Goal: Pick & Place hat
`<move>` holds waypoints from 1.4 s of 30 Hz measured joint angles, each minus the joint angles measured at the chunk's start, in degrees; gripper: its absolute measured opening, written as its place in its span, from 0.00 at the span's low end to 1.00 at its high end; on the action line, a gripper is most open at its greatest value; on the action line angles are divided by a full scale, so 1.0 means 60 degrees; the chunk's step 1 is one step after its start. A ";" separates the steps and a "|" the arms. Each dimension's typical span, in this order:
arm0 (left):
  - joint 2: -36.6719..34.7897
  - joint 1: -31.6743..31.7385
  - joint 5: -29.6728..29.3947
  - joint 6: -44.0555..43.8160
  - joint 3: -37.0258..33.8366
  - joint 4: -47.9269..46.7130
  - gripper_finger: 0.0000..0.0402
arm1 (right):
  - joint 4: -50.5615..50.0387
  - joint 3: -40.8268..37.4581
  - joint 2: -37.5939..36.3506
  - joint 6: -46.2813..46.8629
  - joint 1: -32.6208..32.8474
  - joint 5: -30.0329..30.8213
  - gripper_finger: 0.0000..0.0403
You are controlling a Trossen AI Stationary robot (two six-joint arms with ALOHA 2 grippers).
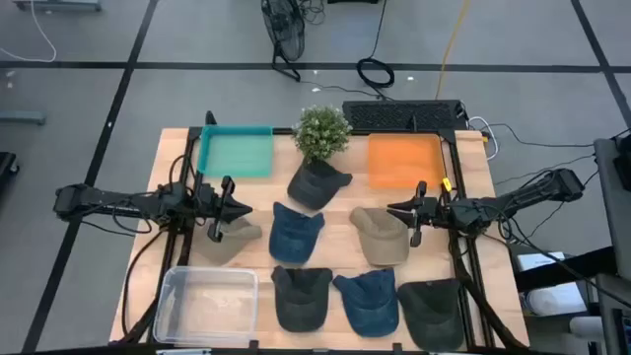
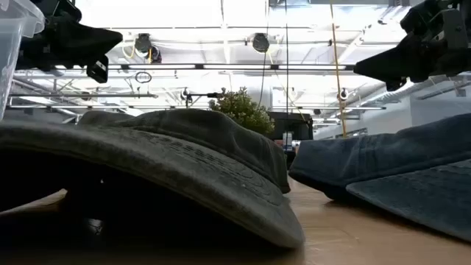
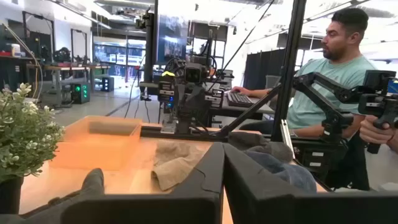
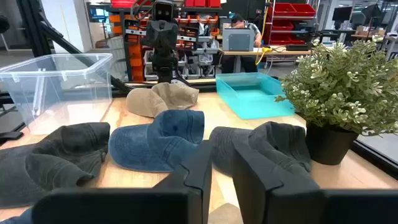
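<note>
Several caps lie flat on the wooden table: a tan one (image 1: pixel 232 240), a blue one (image 1: pixel 296 234), a khaki one (image 1: pixel 380 237), a dark grey one (image 1: pixel 318 182), and in the near row a dark one (image 1: pixel 301 296), a blue one (image 1: pixel 368 301) and a dark green one (image 1: pixel 431 311). My left gripper (image 1: pixel 240 209) hovers shut above the tan cap's far side, pointing toward the table's right. My right gripper (image 1: pixel 392 209) hovers over the khaki cap's far edge, pointing left. A narrow gap shows between its fingers (image 4: pixel 222 162), with nothing in it.
A teal tray (image 1: pixel 237 150) sits at the far left and an orange tray (image 1: pixel 404 160) at the far right. A potted plant (image 1: pixel 322 131) stands between them. A clear plastic bin (image 1: pixel 207 304) is at the near left. A seated person (image 3: pixel 329 74) is beyond the table's right side.
</note>
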 joint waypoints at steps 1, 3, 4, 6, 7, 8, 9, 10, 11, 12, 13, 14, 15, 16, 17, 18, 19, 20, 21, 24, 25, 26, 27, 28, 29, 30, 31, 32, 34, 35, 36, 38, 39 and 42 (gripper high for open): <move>0.0000 0.0000 0.0000 0.0000 0.0000 0.0000 0.04 | -0.0004 0.0000 0.0000 0.0006 0.0000 0.0000 0.12; 0.0000 0.0000 0.0000 0.0000 0.0000 0.0000 0.07 | -0.0004 0.0002 0.0000 0.0050 0.0000 -0.0002 0.11; 0.0000 0.0000 -0.0004 0.0001 0.0000 0.0000 0.07 | -0.0004 0.0004 0.0000 0.0063 0.0000 -0.0004 0.09; 0.0000 0.0000 -0.0004 0.0001 0.0000 0.0001 0.07 | -0.0004 0.0007 0.0000 0.0066 0.0000 -0.0043 0.06; 0.0000 0.0000 -0.0007 0.0004 0.0000 0.0002 0.07 | -0.0004 0.0007 0.0000 0.0066 -0.0004 -0.0174 0.04; 0.0002 0.0000 -0.0007 0.0004 0.0000 0.0004 0.07 | 0.0000 0.0007 0.0000 0.0066 -0.0004 -0.0255 0.02; 0.0000 0.0000 -0.0011 0.0004 0.0000 0.0004 0.06 | 0.0007 0.0007 0.0003 0.0069 0.0000 -0.0285 0.01; 0.0000 0.0000 -0.0014 0.0004 0.0000 0.0000 0.05 | 0.0011 0.0007 0.0003 0.0066 0.0000 -0.0296 0.01; 0.0000 0.0000 -0.0057 0.0004 0.0000 0.0004 0.04 | 0.0011 0.0007 0.0006 0.0061 0.0000 -0.0295 0.01; 0.0000 0.0000 -0.0151 0.0004 0.0000 0.0001 0.02 | 0.0017 0.0007 0.0030 0.0029 -0.0002 -0.0295 0.01; 0.0000 0.0000 -0.0285 0.0007 0.0000 0.0000 0.02 | 0.0025 0.0009 0.0068 0.0005 -0.0002 -0.0295 0.00; 0.0000 0.0000 -0.0416 0.0006 0.0000 0.0004 0.01 | 0.0021 0.0011 0.0109 -0.0013 0.0000 -0.0296 0.00; 0.0000 0.0000 -0.0542 0.0007 0.0000 0.0001 0.01 | 0.0019 0.0011 0.0156 -0.0017 0.0000 -0.0296 0.00; 0.0000 0.0000 -0.0666 0.0007 0.0000 0.0002 0.02 | 0.0022 0.0011 0.0201 -0.0014 0.0000 -0.0309 0.00; 0.0000 0.0000 -0.0765 0.0007 0.0000 0.0002 0.03 | 0.0018 0.0011 0.0240 -0.0007 -0.0004 -0.0425 0.00; 0.0000 0.0000 -0.0792 0.0007 0.0000 0.0002 0.04 | 0.0021 0.0011 0.0277 -0.0004 -0.0004 -0.0514 0.00; 0.0000 0.0000 -0.0798 0.0010 0.0000 0.0001 0.06 | 0.0022 0.0011 0.0323 0.0005 -0.0004 -0.0620 0.00; 0.0000 0.0000 -0.0801 0.0016 0.0000 0.0001 0.07 | 0.0020 0.0011 0.0371 -0.0024 -0.0004 -0.0755 0.00; 0.0001 0.0000 -0.0808 0.0026 0.0000 0.0001 0.09 | 0.0005 0.0011 0.0461 -0.0126 0.0014 -0.0827 0.01; 0.0003 0.0000 -0.0983 0.0022 0.0000 0.0040 0.12 | -0.0095 0.0025 0.0834 -0.0222 0.0082 -0.0929 0.03; 0.0000 0.0000 -0.1043 0.0022 0.0000 0.0040 0.13 | -0.0137 0.0025 0.0977 -0.0165 0.0080 -0.0931 0.05; 0.0002 0.0000 -0.1069 0.0022 0.0000 0.0042 0.14 | -0.0149 0.0025 0.1112 -0.0061 0.0080 -0.0936 0.07; 0.0004 0.0000 -0.1075 0.0022 0.0000 0.0037 0.15 | -0.0159 0.0025 0.1231 0.0064 0.0080 -0.0969 0.09; 0.0004 0.0000 -0.1089 0.0039 0.0000 0.0040 0.17 | -0.0154 0.0027 0.1324 0.0213 0.0080 -0.0978 0.11; 0.0000 0.0000 -0.1089 0.0068 0.0000 0.0040 0.18 | -0.0182 0.0060 0.1406 0.0385 0.0080 -0.0987 0.14; 0.0003 0.0000 -0.1089 0.0072 0.0000 0.0040 0.19 | -0.0312 0.0127 0.1493 0.0579 0.0090 -0.1004 0.17; 0.0004 -0.0003 -0.1089 0.0076 0.0000 0.0057 0.20 | -0.0524 0.0242 0.1582 0.0767 0.0111 -0.1009 0.20; 0.0002 -0.0004 -0.1089 0.0085 0.0000 0.0084 0.20 | -0.0836 0.0404 0.1677 0.0917 0.0136 -0.1013 0.23; 0.0004 -0.0004 -0.1089 0.0136 0.0000 0.0090 0.22 | -0.1612 0.0907 0.1914 0.1105 0.0204 -0.1013 0.29; 0.0004 -0.0004 -0.1088 0.0187 0.0000 0.0087 0.22 | -0.2071 0.1201 0.2054 0.1180 0.0237 -0.1024 0.31; 0.0004 -0.0004 -0.1082 0.0215 0.0000 0.0087 0.22 | -0.2561 0.1543 0.2226 0.1249 0.0251 -0.1029 0.33; 0.0004 -0.0004 -0.1082 0.0215 0.0000 0.0087 0.22 | -0.3578 0.2290 0.2616 0.1476 0.0248 -0.1293 0.35; 0.0004 -0.0004 -0.1082 0.0215 0.0000 0.0087 0.22 | -0.4145 0.2672 0.2823 0.1648 0.0245 -0.1434 0.36; 0.0004 -0.0004 -0.1075 0.0188 0.0000 0.0086 0.22 | -0.6006 0.3758 0.3589 0.2215 0.0240 -0.1646 0.36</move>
